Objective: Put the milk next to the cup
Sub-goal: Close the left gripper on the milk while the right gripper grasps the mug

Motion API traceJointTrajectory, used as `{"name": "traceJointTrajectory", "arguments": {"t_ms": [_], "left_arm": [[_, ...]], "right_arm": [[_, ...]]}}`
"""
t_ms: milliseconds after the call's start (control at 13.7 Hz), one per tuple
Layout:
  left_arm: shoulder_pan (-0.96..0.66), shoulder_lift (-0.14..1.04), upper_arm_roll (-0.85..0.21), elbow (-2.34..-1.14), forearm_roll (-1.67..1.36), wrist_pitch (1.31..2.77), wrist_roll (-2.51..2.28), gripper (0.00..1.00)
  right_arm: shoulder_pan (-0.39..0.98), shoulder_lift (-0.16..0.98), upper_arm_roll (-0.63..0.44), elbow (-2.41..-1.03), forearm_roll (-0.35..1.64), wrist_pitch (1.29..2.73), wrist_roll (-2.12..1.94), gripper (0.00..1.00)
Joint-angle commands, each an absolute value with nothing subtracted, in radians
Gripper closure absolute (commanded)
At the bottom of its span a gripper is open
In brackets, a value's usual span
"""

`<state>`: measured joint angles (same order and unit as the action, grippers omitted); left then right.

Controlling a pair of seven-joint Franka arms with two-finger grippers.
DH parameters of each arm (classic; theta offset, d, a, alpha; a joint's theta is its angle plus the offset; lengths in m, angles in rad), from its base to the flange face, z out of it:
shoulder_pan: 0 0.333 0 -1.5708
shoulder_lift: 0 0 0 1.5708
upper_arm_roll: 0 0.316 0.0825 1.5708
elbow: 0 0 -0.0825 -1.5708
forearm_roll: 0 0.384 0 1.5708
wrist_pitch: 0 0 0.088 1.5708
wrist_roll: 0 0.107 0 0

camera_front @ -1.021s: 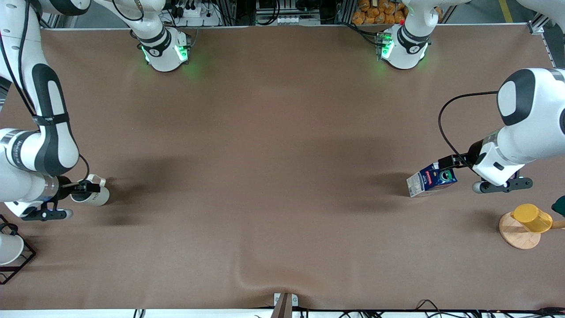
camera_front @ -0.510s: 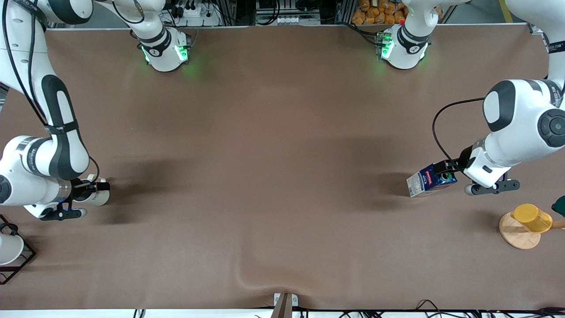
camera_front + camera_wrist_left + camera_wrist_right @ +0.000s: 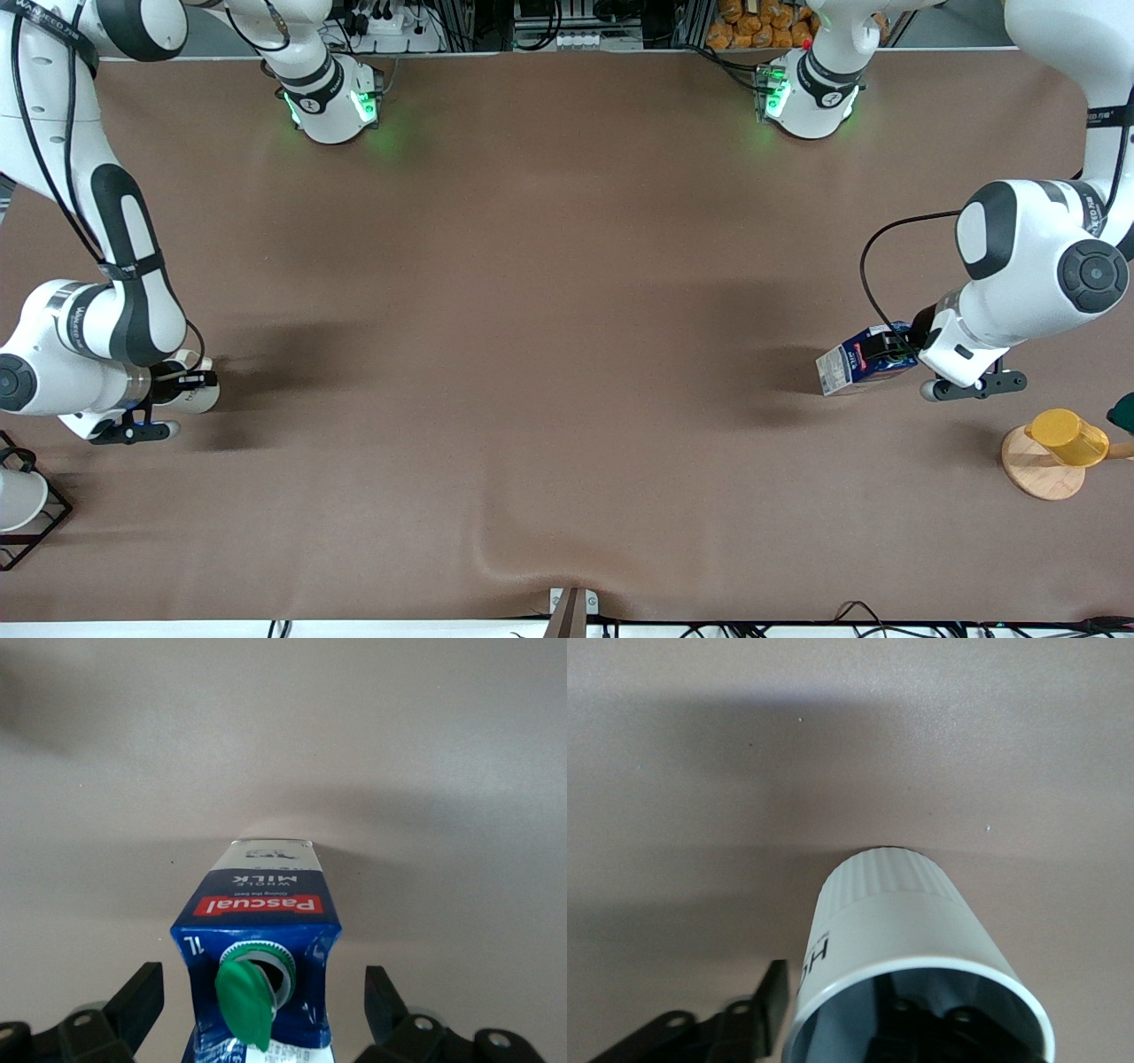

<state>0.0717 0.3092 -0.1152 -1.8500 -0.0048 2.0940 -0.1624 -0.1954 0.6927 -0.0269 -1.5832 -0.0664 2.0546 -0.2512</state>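
The milk (image 3: 852, 363), a dark blue carton with a red label band, stands on the table toward the left arm's end. My left gripper (image 3: 890, 350) is open around its top. In the left wrist view the carton (image 3: 261, 904) with its green cap sits between the two fingers (image 3: 137, 997), with a gap on each side. The cup (image 3: 202, 396), a beige-white mug with dark lettering, stands toward the right arm's end. My right gripper (image 3: 197, 383) is half shut and closing at its rim. In the right wrist view one finger (image 3: 775, 992) is just outside the cup (image 3: 895, 912) wall; the other shows dimly inside.
A yellow cup (image 3: 1067, 437) lies on a round wooden coaster (image 3: 1036, 474) near the left arm's end, with a dark green thing (image 3: 1123, 412) at the edge. A white cup in a black wire frame (image 3: 18, 501) stands at the right arm's end. The cloth (image 3: 523, 567) is wrinkled at the front.
Both arms have shifted their wrists closer over their objects: the left gripper onto the milk's top, the right gripper onto the cup's rim. The milk and the cup have stayed in place.
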Motion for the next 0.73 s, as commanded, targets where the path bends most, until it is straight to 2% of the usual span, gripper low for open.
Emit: {"name": "traceJointTrajectory", "arguments": {"t_ms": [0, 365, 583, 656], "left_arm": [[0.078, 0.310, -0.118, -1.856, -0.018, 2.108, -0.170, 0.16], [0.078, 0.321, -0.118, -1.856, -0.018, 2.106, -0.170, 0.58], [0.078, 0.319, -0.118, -1.842, -0.018, 2.097, -0.173, 0.76], [0.078, 0.315, -0.118, -1.839, -0.018, 2.097, -0.173, 0.79]], "right_arm": [[-0.212, 0.693, -0.015, -1.577, -0.066, 2.057, -0.271, 1.00], [-0.210, 0.654, -0.015, -1.571, -0.066, 2.045, -0.314, 1.00], [-0.206, 0.615, -0.014, -1.568, -0.066, 2.020, -0.322, 1.00], [-0.198, 0.600, -0.012, -1.566, -0.066, 1.996, -0.315, 1.00]]}}
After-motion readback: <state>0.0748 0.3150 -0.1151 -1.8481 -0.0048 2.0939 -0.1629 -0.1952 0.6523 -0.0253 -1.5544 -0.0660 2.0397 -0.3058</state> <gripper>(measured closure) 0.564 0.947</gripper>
